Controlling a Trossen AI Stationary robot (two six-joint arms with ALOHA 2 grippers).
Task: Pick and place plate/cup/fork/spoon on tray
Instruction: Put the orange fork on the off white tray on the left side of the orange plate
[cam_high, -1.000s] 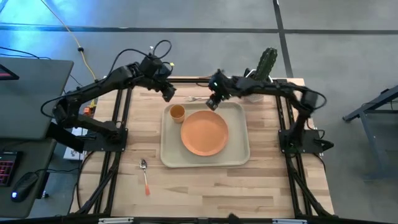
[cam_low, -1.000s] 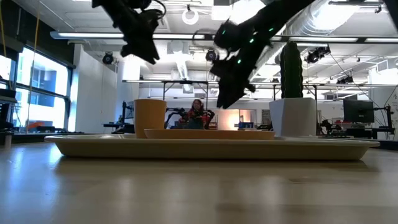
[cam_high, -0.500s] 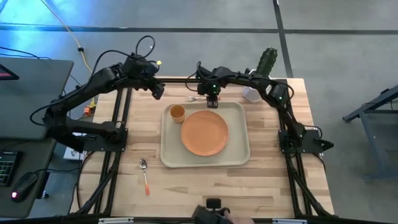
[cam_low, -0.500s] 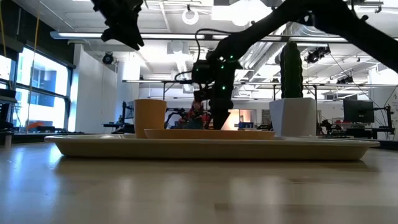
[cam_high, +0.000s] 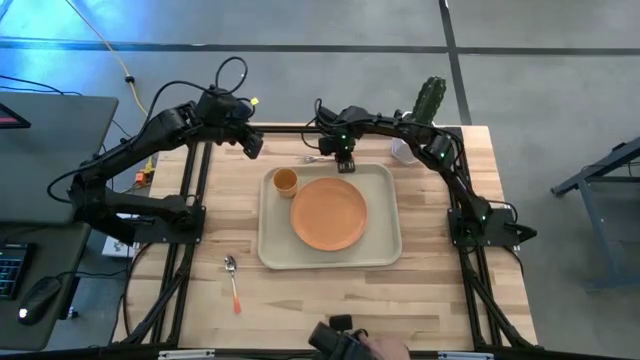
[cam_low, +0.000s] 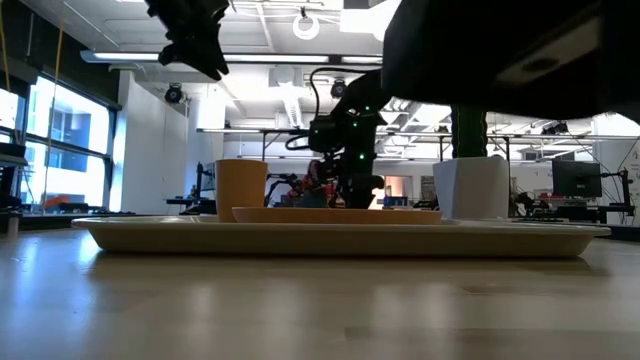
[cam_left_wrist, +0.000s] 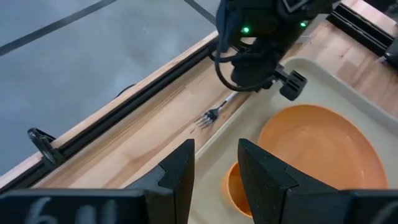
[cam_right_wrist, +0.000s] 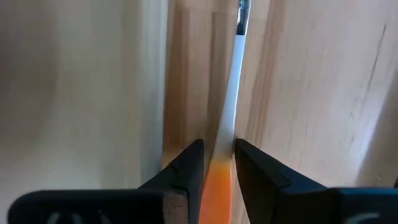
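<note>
The fork (cam_high: 316, 158) lies on the table just beyond the tray's far rim (cam_high: 330, 166), tines toward the left. My right gripper (cam_high: 345, 160) stands over the fork's handle end, part open around it. The orange plate (cam_high: 328, 213) and yellow-orange cup (cam_high: 285, 181) sit in the beige tray. The spoon (cam_high: 232, 280) lies on the table near the tray's near left corner. My left gripper (cam_high: 250, 145) hangs open and empty high over the far left; its wrist view shows the fork (cam_left_wrist: 214, 112) and my right gripper (cam_left_wrist: 267, 71). My right gripper has the fork's thin handle (cam_right_wrist: 219, 177), where the orange part meets the white part, between its two fingertips. The fingers come from above, pointing down, one on each side of the handle. The fork lies flat on the wood.
A white pot (cam_high: 405, 151) with a green cactus (cam_high: 430, 100) stands at the far right, close to my right arm. A dark object held by a person's hand (cam_high: 350, 345) shows at the table's near edge and fills the low view's upper right (cam_low: 500, 50).
My right gripper has gone down from above the tray's far rim to the table behind the plate and turned to point straight down. My left gripper has drawn back toward the table's left edge. A dark object has come in at the near edge.
</note>
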